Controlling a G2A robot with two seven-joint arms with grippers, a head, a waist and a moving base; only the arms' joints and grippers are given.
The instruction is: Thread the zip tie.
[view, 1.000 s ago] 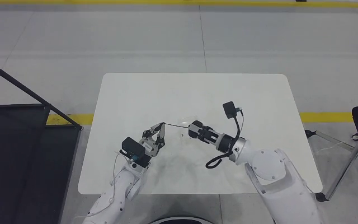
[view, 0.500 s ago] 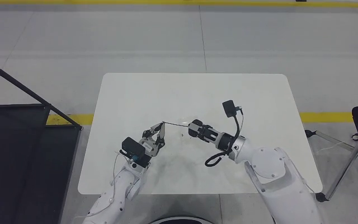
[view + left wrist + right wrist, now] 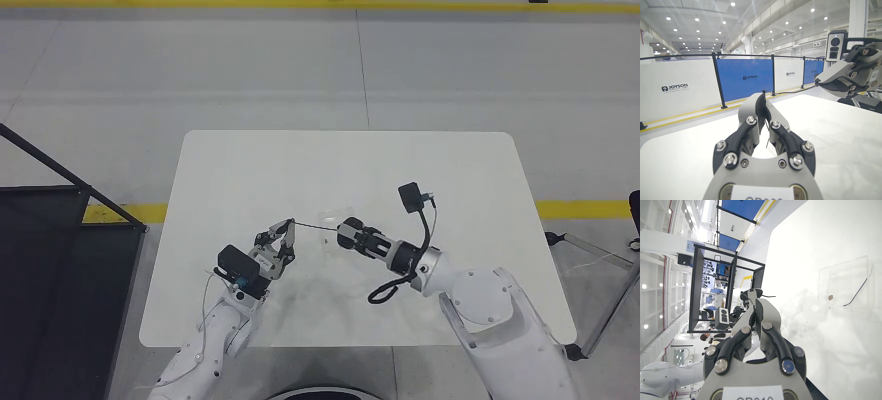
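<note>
I've got the zip tie [image 3: 315,225] stretched in the air over the middle of the counter [image 3: 450,180]. Left gripper [image 3: 289,226] is clamped on one end, right gripper [image 3: 341,226] is pinching the other.

Black zip tie [image 3: 315,225], white table [image 3: 450,180], yellow floor stripe [image 3: 585,209].

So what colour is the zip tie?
Black; the zip tie shows best in the left wrist view.

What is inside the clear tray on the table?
A thin black strip, likely a spare zip tie, lies along one side, and a small brown speck sits near another. The tray is see-through and uncovered, so nothing inside is hidden.
</note>
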